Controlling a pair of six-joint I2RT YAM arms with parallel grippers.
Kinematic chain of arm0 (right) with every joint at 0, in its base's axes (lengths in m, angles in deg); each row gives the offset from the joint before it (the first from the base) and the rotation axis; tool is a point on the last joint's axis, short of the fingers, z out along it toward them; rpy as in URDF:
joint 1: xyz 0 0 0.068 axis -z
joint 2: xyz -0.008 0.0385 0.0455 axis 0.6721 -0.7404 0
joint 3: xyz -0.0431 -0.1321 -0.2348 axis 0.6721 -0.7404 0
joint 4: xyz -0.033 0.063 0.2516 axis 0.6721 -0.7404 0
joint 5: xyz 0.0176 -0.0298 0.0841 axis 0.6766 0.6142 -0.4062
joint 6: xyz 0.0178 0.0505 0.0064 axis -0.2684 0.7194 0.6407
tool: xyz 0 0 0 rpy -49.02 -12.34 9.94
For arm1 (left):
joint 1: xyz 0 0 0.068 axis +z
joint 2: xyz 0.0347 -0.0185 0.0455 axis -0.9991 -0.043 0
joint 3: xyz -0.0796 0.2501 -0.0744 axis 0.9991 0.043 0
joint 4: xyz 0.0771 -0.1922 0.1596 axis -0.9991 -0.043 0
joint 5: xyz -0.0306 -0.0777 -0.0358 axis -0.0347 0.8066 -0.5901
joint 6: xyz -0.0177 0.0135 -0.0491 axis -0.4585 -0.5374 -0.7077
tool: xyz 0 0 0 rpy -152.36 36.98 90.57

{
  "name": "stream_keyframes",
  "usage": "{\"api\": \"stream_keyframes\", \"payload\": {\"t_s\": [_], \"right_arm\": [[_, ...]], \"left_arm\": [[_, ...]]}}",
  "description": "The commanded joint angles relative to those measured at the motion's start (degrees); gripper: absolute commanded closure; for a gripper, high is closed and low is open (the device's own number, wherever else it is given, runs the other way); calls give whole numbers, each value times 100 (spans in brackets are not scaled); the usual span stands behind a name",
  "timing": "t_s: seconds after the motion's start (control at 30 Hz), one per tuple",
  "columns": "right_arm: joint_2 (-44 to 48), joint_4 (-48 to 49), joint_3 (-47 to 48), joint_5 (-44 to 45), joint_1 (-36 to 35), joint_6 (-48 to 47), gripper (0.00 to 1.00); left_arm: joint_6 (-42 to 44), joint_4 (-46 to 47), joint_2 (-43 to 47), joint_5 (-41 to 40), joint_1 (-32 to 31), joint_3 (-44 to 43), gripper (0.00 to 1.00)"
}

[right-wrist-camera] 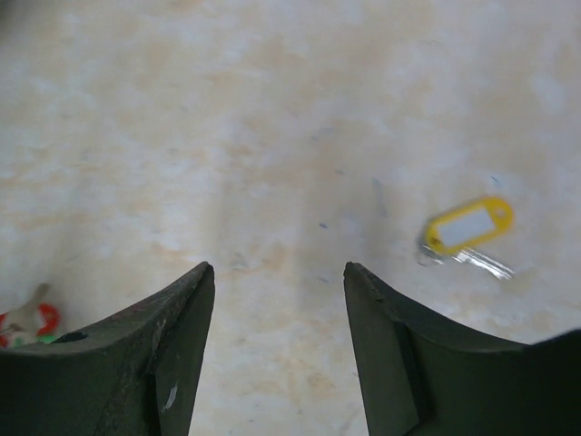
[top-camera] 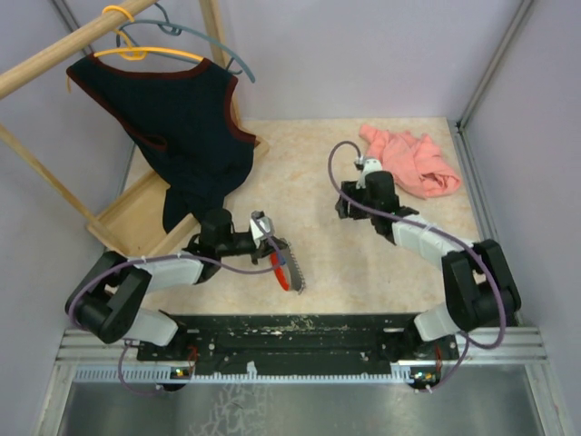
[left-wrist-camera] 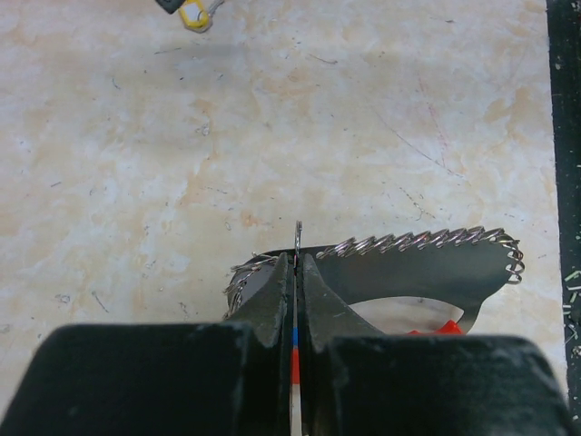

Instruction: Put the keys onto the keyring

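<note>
Between the two arms the worktop (top-camera: 304, 182) lies open for passage. The wooden rack (top-camera: 127, 218) with its hanging dark vest (top-camera: 195, 136) blocks the left rear; the pink cloth (top-camera: 413, 163) crowds the right rear corner.

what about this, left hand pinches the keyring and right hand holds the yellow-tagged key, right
No: the right hand is open and empty, the yellow-tagged key lying on the table, as the right wrist view shows. The left hand does pinch the keyring.
</note>
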Motion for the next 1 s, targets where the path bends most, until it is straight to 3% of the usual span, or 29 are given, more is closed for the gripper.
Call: {"api": "stream_keyframes", "payload": {"t_s": [0.0,0.43,0.7,0.97], "right_arm": [[-497,-690,511,464,665,532,42],[-1523,-1061,1184,935,977,528,56],[-1887,-1107,1710,833,1045,-64,59],[-2623,-1473,2428,706,1182,-254,70]], "left_arm": [[-67,-86,-111,-152,-29,-230,100],[-69,-127,-126,-191,-38,-234,100],[-95,-127,-169,-159,-38,-252,100],[-79,-162,-162,-194,-39,-247,100]]}}
